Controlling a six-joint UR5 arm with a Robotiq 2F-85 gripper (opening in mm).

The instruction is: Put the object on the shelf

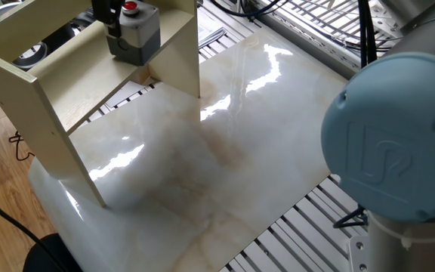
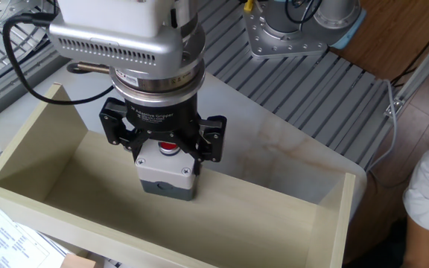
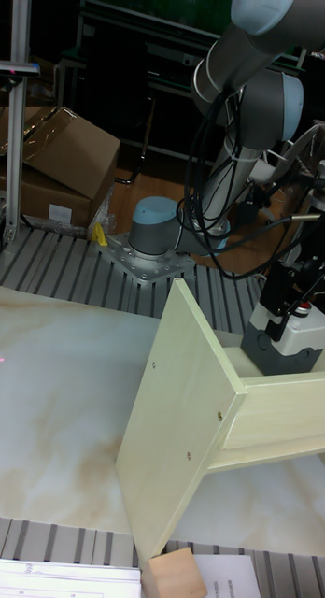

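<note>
Shelf (image 2: 289, 205) as landmark, standing on the marble table (image 1: 225, 151). Starting at the shelf's left side panel in the other fixed view: bare board, nothing resting there. Moving right toward the shelf's middle: gripper (image 2: 162, 152) pointing straight down, fingers closed against the sides of the object (image 2: 166, 173), red button visible between them. Object above the shelf's flat board, between the two upright panels; bottom seems at or just off the board, contact impossible to confirm from any view. Further right: more bare board, then the right side panel. Judged mostly done: carried to the shelf and lowered into place. Left to do: settle it fully on the board, open the fingers, lift clear.
</note>
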